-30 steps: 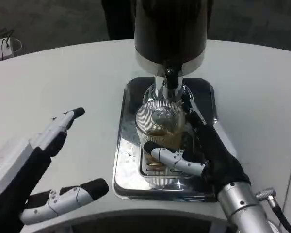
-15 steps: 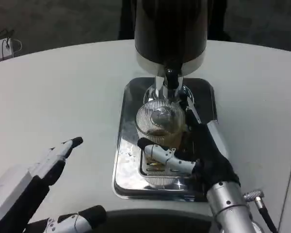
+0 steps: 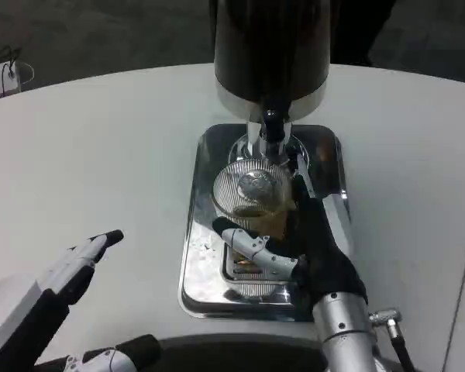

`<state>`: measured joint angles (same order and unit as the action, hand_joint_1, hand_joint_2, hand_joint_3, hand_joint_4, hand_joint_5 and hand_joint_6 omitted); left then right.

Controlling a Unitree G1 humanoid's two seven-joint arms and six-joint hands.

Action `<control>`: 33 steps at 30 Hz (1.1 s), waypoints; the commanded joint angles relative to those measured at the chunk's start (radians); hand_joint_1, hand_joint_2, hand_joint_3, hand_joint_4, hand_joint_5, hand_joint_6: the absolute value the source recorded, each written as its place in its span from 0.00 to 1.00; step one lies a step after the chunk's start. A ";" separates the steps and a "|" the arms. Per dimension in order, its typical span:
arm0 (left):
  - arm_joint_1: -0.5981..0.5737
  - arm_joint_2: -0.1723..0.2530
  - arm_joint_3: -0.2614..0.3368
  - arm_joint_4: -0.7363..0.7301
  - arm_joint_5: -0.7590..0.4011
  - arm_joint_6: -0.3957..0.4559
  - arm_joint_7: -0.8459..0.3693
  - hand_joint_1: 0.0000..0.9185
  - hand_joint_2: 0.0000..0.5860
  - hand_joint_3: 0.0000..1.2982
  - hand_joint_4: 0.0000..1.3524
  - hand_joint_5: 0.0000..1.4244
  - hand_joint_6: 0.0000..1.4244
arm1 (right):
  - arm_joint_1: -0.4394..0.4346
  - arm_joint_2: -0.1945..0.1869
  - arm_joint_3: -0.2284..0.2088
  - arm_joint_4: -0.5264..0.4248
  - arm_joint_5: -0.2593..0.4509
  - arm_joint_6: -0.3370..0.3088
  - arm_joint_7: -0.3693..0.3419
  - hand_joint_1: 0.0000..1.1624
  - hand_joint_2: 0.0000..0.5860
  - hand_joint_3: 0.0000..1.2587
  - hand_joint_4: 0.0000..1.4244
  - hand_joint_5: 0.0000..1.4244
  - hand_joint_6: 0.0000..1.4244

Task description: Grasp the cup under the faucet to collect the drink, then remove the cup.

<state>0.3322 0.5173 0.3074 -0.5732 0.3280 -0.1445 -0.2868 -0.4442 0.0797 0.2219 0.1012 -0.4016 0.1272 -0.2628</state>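
Note:
A ribbed clear glass cup (image 3: 252,198) with a little amber drink in its bottom stands on the shiny metal drip tray (image 3: 205,263), right below the faucet (image 3: 272,128) of the dark dispenser (image 3: 271,50). My right hand (image 3: 298,244) is open around the cup, with the thumb across its near side and the fingers along its right side. My left hand (image 3: 50,306) hovers open at the lower left over the white table, well away from the tray.
The round white table (image 3: 101,155) spreads to the left and right of the tray. A white power strip (image 3: 4,77) lies at the far left edge. The dispenser stands tall at the back of the tray.
My left hand has drawn back down and to the left, toward the table's near edge. My right hand stays around the cup and has shifted slightly left with it.

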 commanded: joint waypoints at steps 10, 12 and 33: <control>0.006 0.024 0.024 0.006 -0.018 0.025 -0.039 0.00 0.09 0.06 0.00 0.01 0.09 | -0.033 0.086 0.030 0.083 -0.043 -0.019 -0.141 0.75 0.34 0.06 0.13 0.17 0.13; 0.005 0.025 0.024 0.011 -0.019 0.024 -0.041 0.00 0.09 0.06 0.00 0.01 0.09 | -0.039 0.095 0.034 0.102 -0.040 -0.025 -0.163 0.75 0.34 0.11 0.17 0.21 0.16; -0.004 0.050 0.042 0.093 -0.068 -0.026 -0.051 0.00 0.09 0.09 0.00 0.02 0.09 | -0.050 0.149 0.084 0.219 -0.023 -0.110 -0.420 0.80 0.39 0.48 0.51 0.57 0.58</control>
<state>0.3186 0.5522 0.3379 -0.5006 0.2737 -0.1525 -0.3274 -0.4982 0.1089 0.3003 0.3137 -0.4431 0.0334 -0.6599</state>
